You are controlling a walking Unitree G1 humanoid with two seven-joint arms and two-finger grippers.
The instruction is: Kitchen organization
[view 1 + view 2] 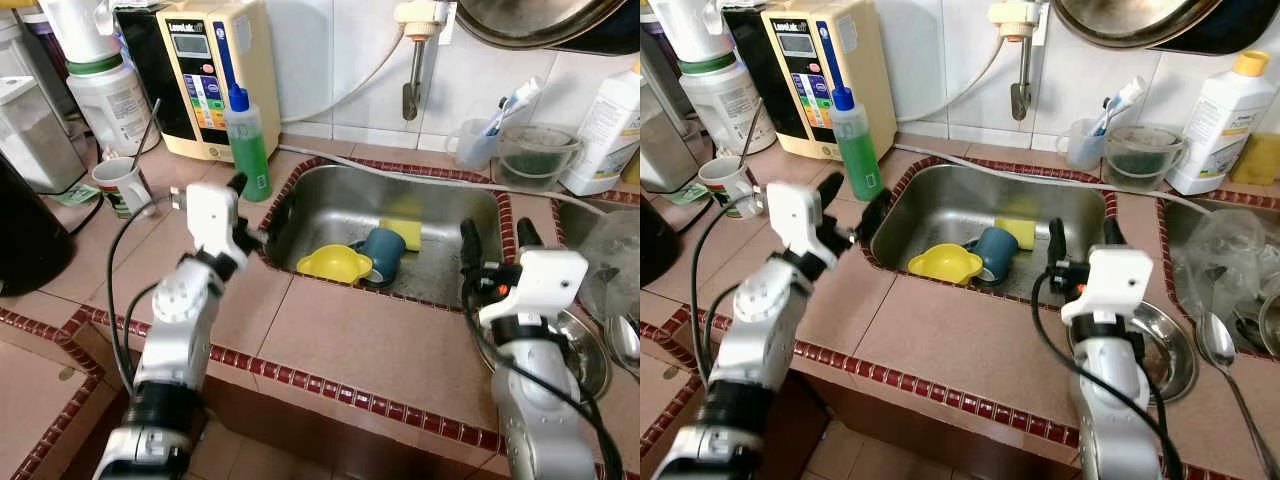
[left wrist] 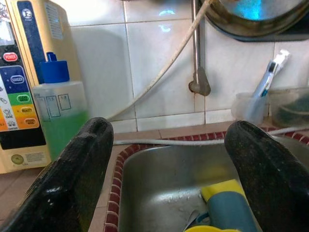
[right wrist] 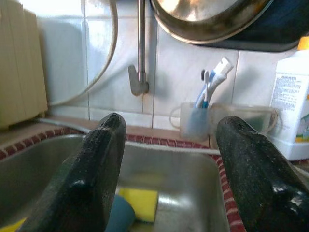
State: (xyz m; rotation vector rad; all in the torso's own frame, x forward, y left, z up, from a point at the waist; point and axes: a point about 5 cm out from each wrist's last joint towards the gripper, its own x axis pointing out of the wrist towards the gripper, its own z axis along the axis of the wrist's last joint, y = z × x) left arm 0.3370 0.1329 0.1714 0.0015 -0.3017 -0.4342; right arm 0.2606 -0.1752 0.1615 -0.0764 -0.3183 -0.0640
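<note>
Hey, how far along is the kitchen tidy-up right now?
Nothing looks done yet. The blue mug, yellow funnel and yellow sponge still lie in the sink. Nothing is in hand: the left gripper and right gripper hover at its edges, jaws open and empty.

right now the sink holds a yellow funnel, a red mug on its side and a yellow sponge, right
Not quite: the mug is teal blue, not red, as the left eye view shows. It does lie on its side in the sink, beside the yellow funnel and yellow sponge.

The cream water ionizer [image 2: 24,87] carries buttons reading POWER, BEAUTY and another, seemingly KANGEN; other labels are illegible.
</note>
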